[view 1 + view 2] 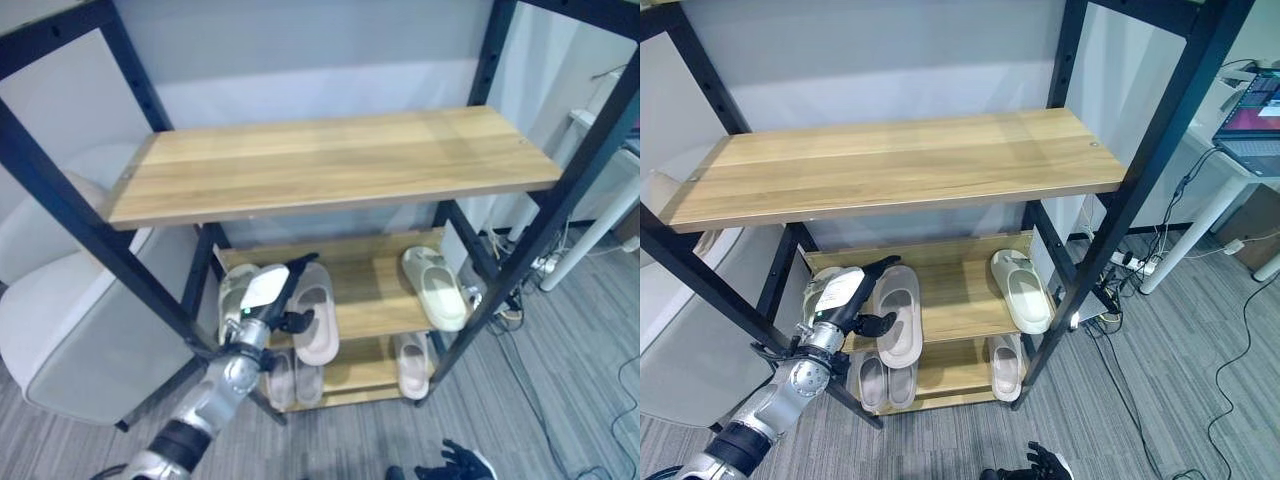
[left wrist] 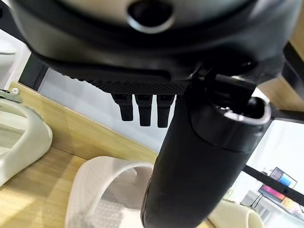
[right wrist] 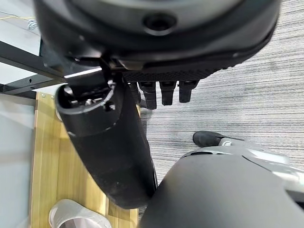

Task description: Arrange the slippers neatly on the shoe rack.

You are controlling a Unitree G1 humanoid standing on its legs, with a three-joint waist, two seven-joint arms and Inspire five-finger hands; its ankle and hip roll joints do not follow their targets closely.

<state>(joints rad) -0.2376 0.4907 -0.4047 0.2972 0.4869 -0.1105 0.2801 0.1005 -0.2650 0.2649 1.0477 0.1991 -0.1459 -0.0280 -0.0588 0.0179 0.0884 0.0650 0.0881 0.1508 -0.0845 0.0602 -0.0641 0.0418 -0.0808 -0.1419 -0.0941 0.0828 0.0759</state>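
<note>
The black-framed shoe rack point(image 1: 330, 160) has at least four wooden shelves. On the second shelf from the bottom a cream slipper point(image 1: 232, 290) lies at the left, a beige slipper point(image 1: 315, 315) beside it and another cream slipper point(image 1: 437, 288) at the right. My left hand point(image 1: 262, 295) hovers open between the left cream slipper point(image 2: 19, 142) and the beige slipper point(image 2: 109, 190), its thumb at the beige one's edge. A beige pair point(image 1: 292, 380) and a single beige slipper point(image 1: 411, 365) rest on the bottom shelf. My right hand point(image 1: 455, 462) hangs low over the carpet, open and holding nothing.
The rack's third shelf from the bottom carries nothing. A white padded chair point(image 1: 60, 330) stands close to the rack's left side. At the right are a white desk point(image 1: 610, 200) with a laptop point(image 1: 1255, 110), and cables with a power strip point(image 1: 540, 265) on the carpet.
</note>
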